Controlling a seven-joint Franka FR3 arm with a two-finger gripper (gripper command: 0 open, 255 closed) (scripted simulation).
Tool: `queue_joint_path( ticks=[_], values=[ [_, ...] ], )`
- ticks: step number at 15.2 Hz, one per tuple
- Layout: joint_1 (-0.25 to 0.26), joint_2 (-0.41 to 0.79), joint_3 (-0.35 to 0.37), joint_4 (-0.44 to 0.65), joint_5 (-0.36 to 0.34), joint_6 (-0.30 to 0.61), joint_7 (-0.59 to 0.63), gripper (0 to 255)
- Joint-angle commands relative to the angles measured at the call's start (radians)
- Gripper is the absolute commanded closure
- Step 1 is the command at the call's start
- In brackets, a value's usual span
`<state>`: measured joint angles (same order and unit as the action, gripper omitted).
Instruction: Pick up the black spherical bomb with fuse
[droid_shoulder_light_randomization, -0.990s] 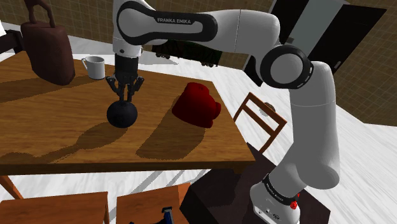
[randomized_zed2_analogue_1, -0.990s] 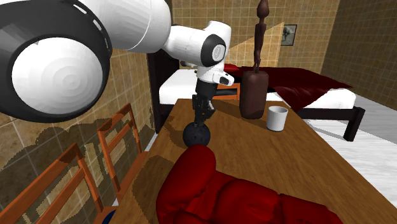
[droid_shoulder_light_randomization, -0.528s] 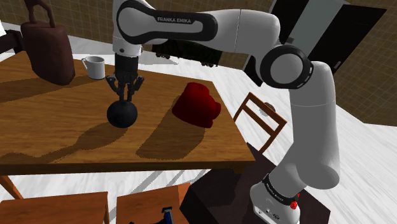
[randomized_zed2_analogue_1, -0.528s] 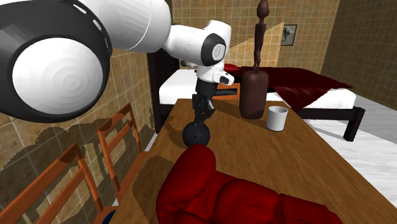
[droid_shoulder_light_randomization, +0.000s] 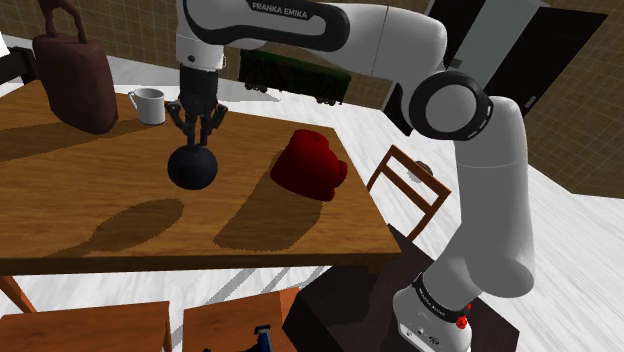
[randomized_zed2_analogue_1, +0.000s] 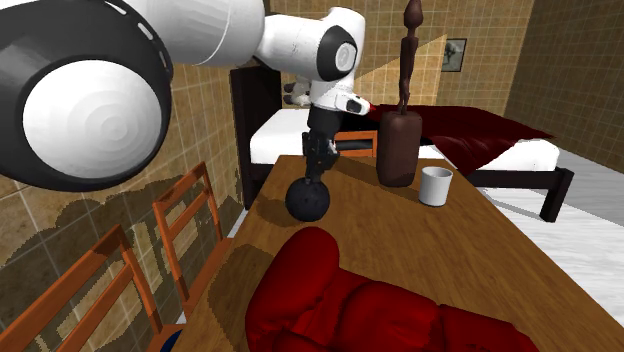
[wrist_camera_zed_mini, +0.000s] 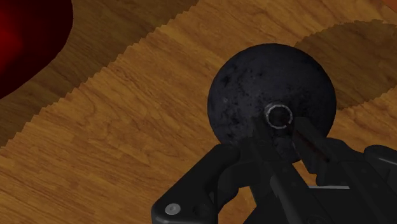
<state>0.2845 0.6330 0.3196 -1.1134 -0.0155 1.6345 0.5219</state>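
Note:
The black spherical bomb (droid_shoulder_light_randomization: 193, 167) hangs just above the wooden table (droid_shoulder_light_randomization: 120, 215), with its shadow on the wood below. My gripper (droid_shoulder_light_randomization: 197, 139) is shut on the fuse stub at the top of the ball. In the second exterior view the bomb (randomized_zed2_analogue_1: 308, 201) dangles under the gripper (randomized_zed2_analogue_1: 315, 177), clear of the tabletop. From the wrist, the dark ball (wrist_camera_zed_mini: 261, 95) sits right in front of the gripper (wrist_camera_zed_mini: 286, 137), whose fingers clasp the short fuse beside its metal ring.
A red cushion-like object (droid_shoulder_light_randomization: 308, 165) lies on the table toward the shoulder view's right. A white mug (droid_shoulder_light_randomization: 148, 104) and a brown bag (droid_shoulder_light_randomization: 75, 75) stand at the far end. Wooden chairs (randomized_zed2_analogue_1: 185, 225) line one table side; a bed (randomized_zed2_analogue_1: 480, 140) stands behind.
The gripper has risen with the bomb, lifting it off the table. Its shadow now lies separate from the ball.

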Motion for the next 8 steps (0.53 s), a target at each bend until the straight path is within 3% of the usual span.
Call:
queue_joint_path(
  ticks=[1, 8],
  values=[
    [0.004, 0.001, 0.001, 0.029, 0.0, -0.027, 0.003, 255],
    [0.016, 0.019, 0.001, 0.129, -0.004, -0.108, 0.011, 255]
  ],
)
